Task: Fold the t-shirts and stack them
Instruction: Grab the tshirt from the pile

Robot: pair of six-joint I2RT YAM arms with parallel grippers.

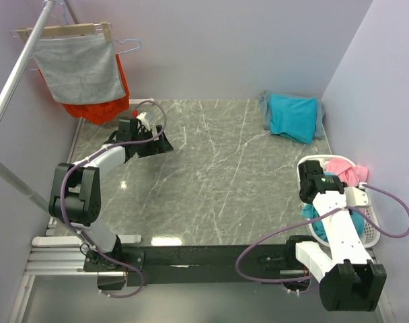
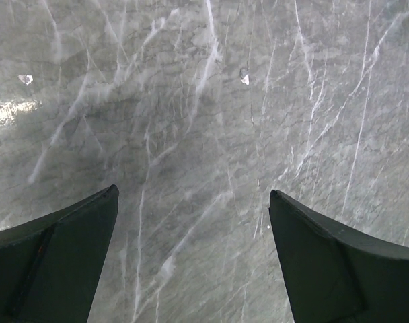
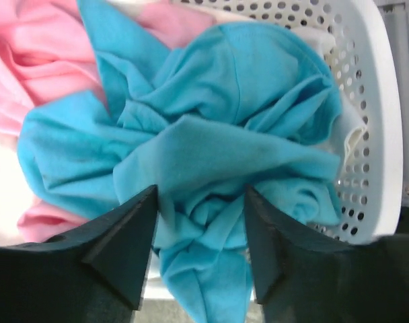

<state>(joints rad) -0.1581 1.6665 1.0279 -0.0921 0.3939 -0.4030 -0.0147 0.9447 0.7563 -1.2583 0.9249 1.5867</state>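
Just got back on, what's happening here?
The right gripper is down in the basket, astride a crumpled teal shirt; whether it grips yet is unclear. The left gripper hangs open over the table. A stack of folded shirts lies at the far right corner.

Passed freely over mid counter [image 1: 218, 175]; met folded t-shirts [image 1: 293, 116] far right, full basket [image 1: 370, 227] near right, hanging cloths [image 1: 80, 67] far left.
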